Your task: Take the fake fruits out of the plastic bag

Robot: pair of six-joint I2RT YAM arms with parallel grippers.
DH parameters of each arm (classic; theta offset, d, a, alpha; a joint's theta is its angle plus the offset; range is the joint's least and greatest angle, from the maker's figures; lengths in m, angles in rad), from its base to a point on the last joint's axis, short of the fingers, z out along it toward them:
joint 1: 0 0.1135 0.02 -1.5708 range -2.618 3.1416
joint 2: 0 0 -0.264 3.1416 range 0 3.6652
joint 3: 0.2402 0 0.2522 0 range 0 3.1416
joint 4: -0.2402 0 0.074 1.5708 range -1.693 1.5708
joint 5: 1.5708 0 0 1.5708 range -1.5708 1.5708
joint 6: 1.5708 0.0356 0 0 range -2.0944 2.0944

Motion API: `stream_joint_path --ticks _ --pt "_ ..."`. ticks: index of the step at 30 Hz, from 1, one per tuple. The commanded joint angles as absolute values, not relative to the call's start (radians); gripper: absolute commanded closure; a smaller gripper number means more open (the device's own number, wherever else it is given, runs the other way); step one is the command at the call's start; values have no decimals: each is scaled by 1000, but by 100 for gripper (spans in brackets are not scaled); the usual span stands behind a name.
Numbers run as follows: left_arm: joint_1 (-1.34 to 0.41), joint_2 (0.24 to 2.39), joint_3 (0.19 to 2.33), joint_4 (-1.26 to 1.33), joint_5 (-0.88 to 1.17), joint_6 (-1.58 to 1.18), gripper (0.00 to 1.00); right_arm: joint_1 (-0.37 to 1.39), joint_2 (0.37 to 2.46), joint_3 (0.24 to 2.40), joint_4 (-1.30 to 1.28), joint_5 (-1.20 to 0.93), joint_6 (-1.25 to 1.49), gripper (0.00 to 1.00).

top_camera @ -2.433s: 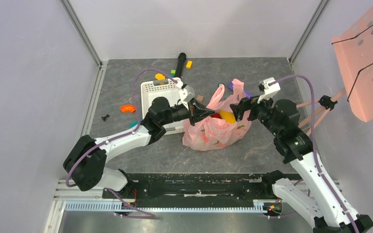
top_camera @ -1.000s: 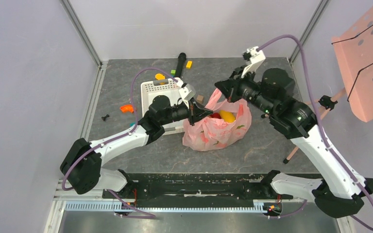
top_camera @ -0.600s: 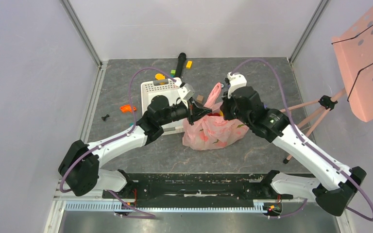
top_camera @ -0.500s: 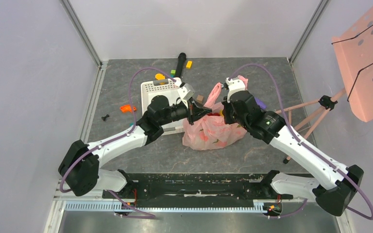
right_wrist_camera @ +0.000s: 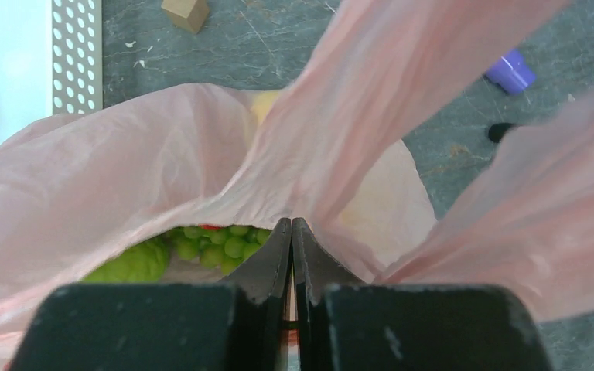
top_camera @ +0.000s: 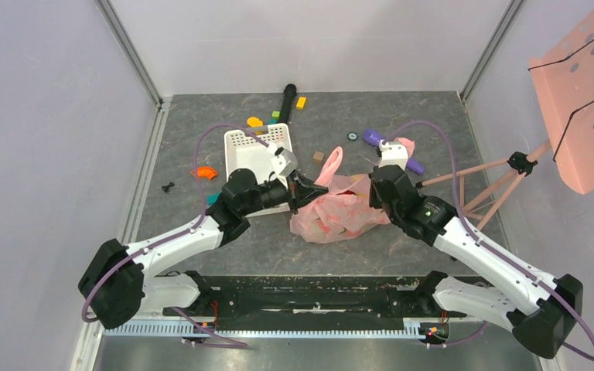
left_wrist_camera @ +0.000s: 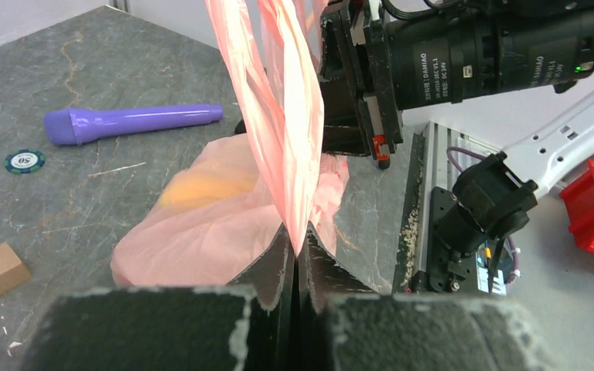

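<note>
The pink plastic bag (top_camera: 339, 212) lies slumped mid-table, one loop handle (top_camera: 332, 159) sticking up behind it. My left gripper (top_camera: 315, 188) is shut on the bag's left rim; in the left wrist view the film (left_wrist_camera: 278, 116) rises from the pinched jaws (left_wrist_camera: 295, 246). My right gripper (top_camera: 374, 188) is shut on the right rim (right_wrist_camera: 291, 226). Through the bag's mouth I see fake fruits: green round berries (right_wrist_camera: 218, 239) and a green lumpy piece (right_wrist_camera: 130, 265). A yellowish fruit (right_wrist_camera: 267, 104) shows through the film.
A white basket (top_camera: 251, 149) stands left of the bag. Behind it lie a purple cylinder (top_camera: 390, 147), a wooden cube (top_camera: 318, 156), a round chip (top_camera: 352, 137), a black cylinder (top_camera: 288, 97) and small blocks (top_camera: 301, 102). Tripod legs (top_camera: 479, 182) and a pink perforated panel (top_camera: 588, 93) stand right.
My right arm came down, turned and now grips the bag's right rim. My left gripper drew back toward the left with its rim; the bag has flattened.
</note>
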State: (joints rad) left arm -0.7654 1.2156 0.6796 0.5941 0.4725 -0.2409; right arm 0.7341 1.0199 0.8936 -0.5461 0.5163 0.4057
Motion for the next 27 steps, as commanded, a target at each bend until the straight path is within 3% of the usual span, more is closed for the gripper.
stream_joint_path --ticks 1,4,8,11,14,21,27 --pt "-767 1137 636 662 483 -220 97 722 961 825 -508 554 464 97" --pt "-767 1106 624 627 477 -224 92 717 938 783 -481 507 471 99" --pt "-767 1077 656 513 384 -247 65 717 905 733 -416 414 442 100" --pt "-767 1068 749 290 233 -272 30 716 888 718 -401 396 435 100" --pt "-768 1087 886 36 159 -238 1 717 886 718 -401 396 427 100" --pt "-765 1084 1104 -430 -164 -286 0 717 888 727 -390 378 410 100" --pt "-729 1025 1136 -554 -328 -310 0 716 877 721 -382 369 409 100"
